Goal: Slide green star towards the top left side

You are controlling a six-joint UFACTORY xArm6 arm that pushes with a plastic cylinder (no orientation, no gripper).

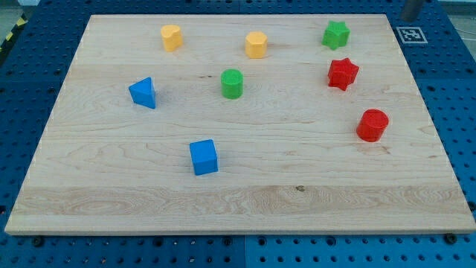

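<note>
The green star [336, 34] sits near the top right of the wooden board [245, 201]. A short piece of a grey rod shows at the view's top edge; my tip [408, 16] is just past the board's top right corner. It is to the right of the green star and slightly above it, well apart from it and touching no block.
A red star [343, 74] lies just below the green star and a red cylinder [372, 125] lower right. Two yellow blocks [172, 36] [256, 45] sit along the top. A green cylinder [232, 83], a blue wedge [143, 93] and a blue cube [203, 157] lie further left.
</note>
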